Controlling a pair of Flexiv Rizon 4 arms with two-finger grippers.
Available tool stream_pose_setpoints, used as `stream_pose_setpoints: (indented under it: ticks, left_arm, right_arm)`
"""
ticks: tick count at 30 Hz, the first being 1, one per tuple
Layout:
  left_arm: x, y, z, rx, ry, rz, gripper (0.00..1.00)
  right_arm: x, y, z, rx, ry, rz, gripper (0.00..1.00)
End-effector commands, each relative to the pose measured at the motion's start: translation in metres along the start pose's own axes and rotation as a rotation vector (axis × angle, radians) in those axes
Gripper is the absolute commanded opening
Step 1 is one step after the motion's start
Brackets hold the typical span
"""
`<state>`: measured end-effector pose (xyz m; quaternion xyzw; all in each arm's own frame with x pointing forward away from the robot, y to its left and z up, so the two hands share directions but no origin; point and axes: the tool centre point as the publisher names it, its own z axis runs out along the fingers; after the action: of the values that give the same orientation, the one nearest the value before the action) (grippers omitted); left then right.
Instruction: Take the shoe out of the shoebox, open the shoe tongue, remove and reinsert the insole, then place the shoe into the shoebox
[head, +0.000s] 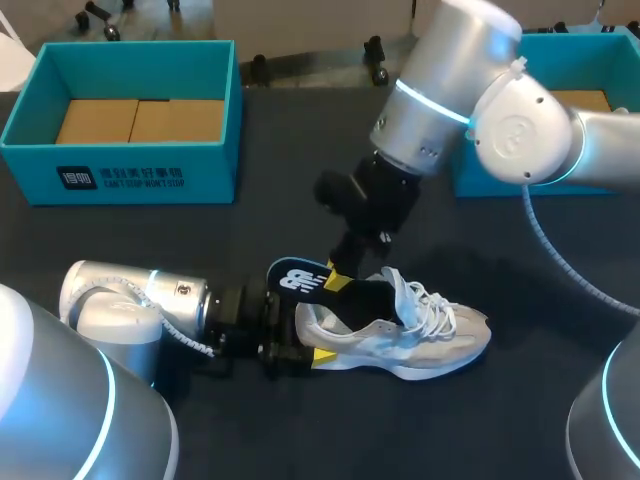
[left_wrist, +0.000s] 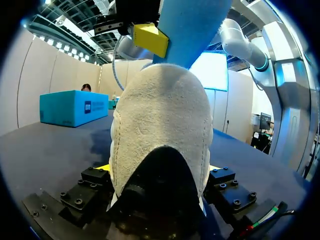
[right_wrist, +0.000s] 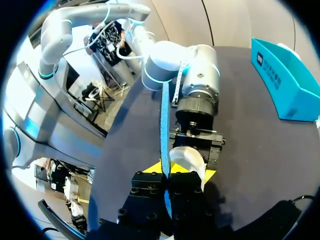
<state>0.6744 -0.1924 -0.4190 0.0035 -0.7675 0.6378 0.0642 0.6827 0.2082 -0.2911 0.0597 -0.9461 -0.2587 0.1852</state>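
A white and grey sneaker (head: 420, 335) stands upright on the dark table, its heel (left_wrist: 160, 115) toward my left arm. My left gripper (head: 312, 338) has a yellow-tipped finger against each side of the heel and is shut on it, fingers wide apart. A blue insole (head: 298, 278) with a black top sticks up out of the shoe's opening. My right gripper (head: 338, 281) comes down from above and is shut on the insole (right_wrist: 164, 125), which shows edge-on between its fingers. In the left wrist view the blue insole (left_wrist: 195, 30) rises above the heel.
An open teal shoebox (head: 120, 165) with cardboard inside stands at the back left. A second teal box (head: 500, 180) stands at the back right, partly behind my right arm. Bare dark tabletop lies in front of the shoe and to its right.
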Motion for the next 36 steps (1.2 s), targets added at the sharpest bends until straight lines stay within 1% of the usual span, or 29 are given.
stream_pose_setpoints:
  ticks: [1, 9, 11, 14, 15, 20, 23, 24, 26, 28, 29, 30, 31, 36]
  left_arm:
    - [-0.001, 0.001, 0.000, -0.002, 0.001, -0.001, 0.00]
    - [-0.001, 0.001, 0.000, -0.002, 0.001, -0.001, 0.00]
    - [-0.001, 0.001, 0.000, -0.002, 0.001, -0.001, 0.00]
    - [-0.001, 0.001, 0.000, -0.002, 0.001, -0.001, 0.00]
    - [-0.001, 0.001, 0.000, -0.002, 0.001, -0.001, 0.00]
    - [-0.001, 0.001, 0.000, -0.002, 0.001, -0.001, 0.00]
    - [-0.001, 0.001, 0.000, -0.002, 0.001, -0.001, 0.00]
    - [-0.001, 0.001, 0.000, -0.002, 0.001, -0.001, 0.00]
    - [-0.001, 0.001, 0.000, -0.002, 0.001, -0.001, 0.00]
    - [-0.001, 0.001, 0.000, -0.002, 0.001, -0.001, 0.00]
    - [-0.001, 0.001, 0.000, -0.002, 0.001, -0.001, 0.00]
    - [-0.001, 0.001, 0.000, -0.002, 0.001, -0.001, 0.00]
    - [-0.001, 0.001, 0.000, -0.002, 0.001, -0.001, 0.00]
    - [-0.001, 0.001, 0.000, -0.002, 0.001, -0.001, 0.00]
  right_arm:
    - [0.002, 0.000, -0.001, -0.001, -0.004, 0.000, 0.00]
    - [0.002, 0.000, -0.001, -0.001, -0.004, 0.000, 0.00]
    - [-0.006, 0.010, -0.003, -0.007, -0.014, -0.004, 0.00]
    - [-0.010, 0.023, -0.014, -0.023, -0.040, -0.021, 0.00]
    - [-0.010, 0.031, -0.023, -0.036, -0.063, -0.039, 0.00]
    - [-0.004, 0.048, -0.056, -0.074, -0.110, -0.049, 0.00]
    - [0.002, 0.052, -0.073, -0.135, -0.132, -0.060, 0.00]
    - [0.005, 0.052, -0.079, -0.179, -0.142, -0.065, 0.00]
    - [0.009, 0.052, -0.089, -0.205, -0.141, -0.057, 0.00]
    - [0.015, 0.050, -0.099, -0.332, -0.143, -0.081, 0.00]
    - [0.020, 0.048, -0.104, -0.410, -0.156, -0.137, 0.00]
    - [0.025, 0.048, -0.108, -0.445, -0.177, -0.190, 0.00]
    - [0.032, 0.050, -0.111, -0.420, -0.184, -0.178, 0.00]
    - [0.032, 0.050, -0.111, -0.420, -0.184, -0.178, 0.00]
